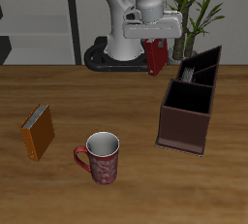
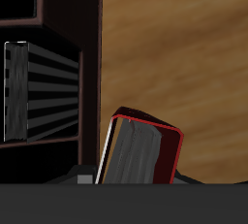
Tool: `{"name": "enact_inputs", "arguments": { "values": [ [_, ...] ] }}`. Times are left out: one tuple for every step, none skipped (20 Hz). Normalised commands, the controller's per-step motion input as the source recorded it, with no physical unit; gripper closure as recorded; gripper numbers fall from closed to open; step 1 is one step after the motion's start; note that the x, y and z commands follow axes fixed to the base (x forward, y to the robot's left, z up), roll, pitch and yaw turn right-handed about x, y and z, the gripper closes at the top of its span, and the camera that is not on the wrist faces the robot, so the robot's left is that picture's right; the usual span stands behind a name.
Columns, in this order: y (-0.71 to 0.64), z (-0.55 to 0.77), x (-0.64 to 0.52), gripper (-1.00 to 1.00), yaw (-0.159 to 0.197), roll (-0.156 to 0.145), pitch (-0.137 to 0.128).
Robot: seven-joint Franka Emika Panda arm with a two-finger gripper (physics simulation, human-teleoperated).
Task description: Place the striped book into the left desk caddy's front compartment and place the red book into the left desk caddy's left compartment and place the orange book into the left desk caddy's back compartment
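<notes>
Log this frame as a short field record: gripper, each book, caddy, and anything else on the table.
gripper: shut on the red book, raised above the table beside the caddy
red book: held in the air, hanging below the fingers
striped book: already inside a compartment of the left desk caddy
orange book: on the table, away from the caddy, untouched
left desk caddy: upright on the table
mug: near the table's front edge

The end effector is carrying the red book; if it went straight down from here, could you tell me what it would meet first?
Probably the bare table beside the left desk caddy, though depth is unclear. The red book in the end effector would touch first.
</notes>
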Motion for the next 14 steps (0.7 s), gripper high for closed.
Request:
{"name": "enact_inputs", "arguments": {
  "values": [
    [0.08, -0.02, -0.21, 1.0, -0.011, 0.014, -0.028],
    [0.15, -0.03, -0.27, 1.0, -0.023, 0.038, -0.014],
    [0.17, 0.03, -0.29, 1.0, -0.011, 0.039, -0.025],
    [0.14, 0.06, -0.21, 1.0, -0.013, 0.024, -0.035],
    [0.35, 0.06, -0.38, 1.0, 0.109, 0.097, -0.074],
    [0.19, -0.04, -0.23, 1.0, 0.023, 0.025, -0.017],
    [0.17, -0.1, -0.21, 1.0, -0.022, 0.033, 0.016],
    [0.19, -0.13, -0.16, 1.0, 0.004, 0.059, 0.024],
    [0.19, -0.13, -0.16, 1.0, 0.018, 0.038, -0.001],
    [0.02, -0.11, -0.09, 1.0, -0.01, -0.019, -0.001],
    [0.11, -0.28, -0.12, 1.0, -0.005, -0.036, 0.024],
    [0.08, -0.2, -0.11, 1.0, -0.025, 0.059, 0.087],
    [0.03, -0.03, -0.15, 1.0, -0.002, -0.005, -0.008],
    [0.02, -0.01, -0.08, 1.0, 0.023, -0.01, -0.017]
  ]
}}
